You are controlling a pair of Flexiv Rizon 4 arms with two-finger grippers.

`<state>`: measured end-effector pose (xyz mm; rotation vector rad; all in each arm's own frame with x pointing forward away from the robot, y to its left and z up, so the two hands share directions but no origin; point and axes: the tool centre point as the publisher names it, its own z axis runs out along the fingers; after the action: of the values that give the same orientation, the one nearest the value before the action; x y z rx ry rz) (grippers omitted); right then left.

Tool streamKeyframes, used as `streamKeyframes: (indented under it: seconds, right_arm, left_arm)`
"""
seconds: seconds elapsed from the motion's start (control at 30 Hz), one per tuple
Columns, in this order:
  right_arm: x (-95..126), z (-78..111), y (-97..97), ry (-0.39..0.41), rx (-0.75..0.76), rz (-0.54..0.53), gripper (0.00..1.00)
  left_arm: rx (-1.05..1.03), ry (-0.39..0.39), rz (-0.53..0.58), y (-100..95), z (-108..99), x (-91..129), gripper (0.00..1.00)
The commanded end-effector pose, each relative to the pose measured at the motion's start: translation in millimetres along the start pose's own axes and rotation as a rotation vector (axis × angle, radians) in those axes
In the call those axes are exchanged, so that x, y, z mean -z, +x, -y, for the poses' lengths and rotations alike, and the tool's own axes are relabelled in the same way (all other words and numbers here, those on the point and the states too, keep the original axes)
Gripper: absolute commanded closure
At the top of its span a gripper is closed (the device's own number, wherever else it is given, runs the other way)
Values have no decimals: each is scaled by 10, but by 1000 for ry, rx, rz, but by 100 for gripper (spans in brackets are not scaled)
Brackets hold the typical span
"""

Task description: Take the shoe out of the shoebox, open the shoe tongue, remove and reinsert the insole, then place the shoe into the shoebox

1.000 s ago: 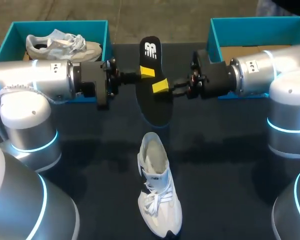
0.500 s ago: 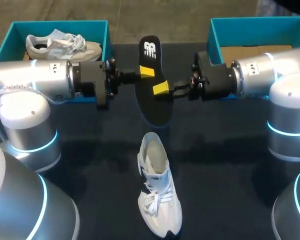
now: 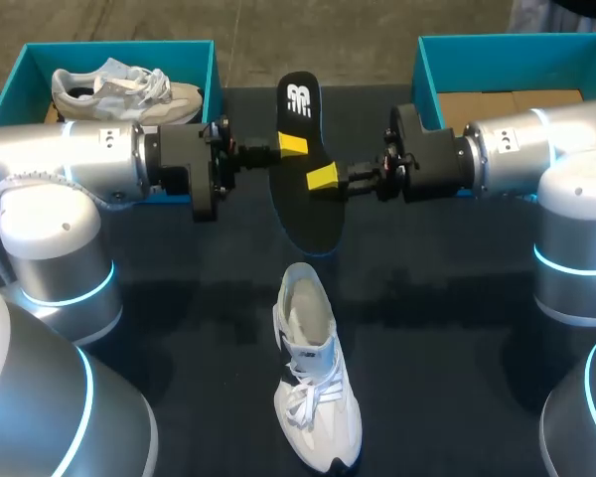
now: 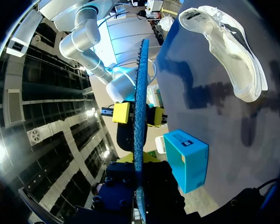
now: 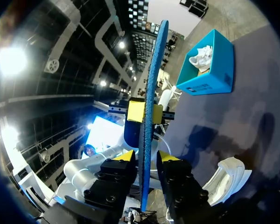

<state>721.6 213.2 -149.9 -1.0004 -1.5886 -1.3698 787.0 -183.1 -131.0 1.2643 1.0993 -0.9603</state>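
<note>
A black insole [image 3: 303, 189] hangs in the air over the middle of the table, edge-on in both wrist views [image 4: 140, 107] [image 5: 151, 88]. My left gripper [image 3: 292, 144] [image 4: 139, 161] is shut on the insole's left edge. From the other side my right gripper [image 3: 323, 177] [image 5: 147, 156] straddles the insole, its yellow fingertips [image 5: 123, 156] close on either side with a thin gap showing, so it is open. The white shoe [image 3: 313, 383] [image 4: 228, 51] [image 5: 228, 179] lies on the dark table below, toe toward me.
A teal shoebox [image 3: 209, 70] [image 5: 210, 79] at the back left holds a second pale shoe [image 3: 119, 87]. Another teal shoebox [image 3: 427, 70] [image 4: 189, 161] stands at the back right behind my right arm, with only brown card showing inside.
My right gripper's fingers have drawn closer together around the insole. The left gripper, the insole and the shoe have stayed put.
</note>
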Motion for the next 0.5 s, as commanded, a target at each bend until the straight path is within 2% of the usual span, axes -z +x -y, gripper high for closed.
streamKeyframes:
  seconds: [0.03,0.27,0.33,0.5]
  right_arm:
    - [-13,23,-2,-4,-1,2,77]
    - [-21,23,-3,-4,-2,1,88]
    - [-19,21,-3,-4,-2,2,100]
    - [-9,28,-1,-4,0,2,100]
  left_arm:
    - [-2,-7,7,1,30,-3,100]
    - [-2,-5,9,2,41,-14,100]
    - [-2,-5,9,5,44,-19,100]
    - [0,-4,1,14,54,-35,100]
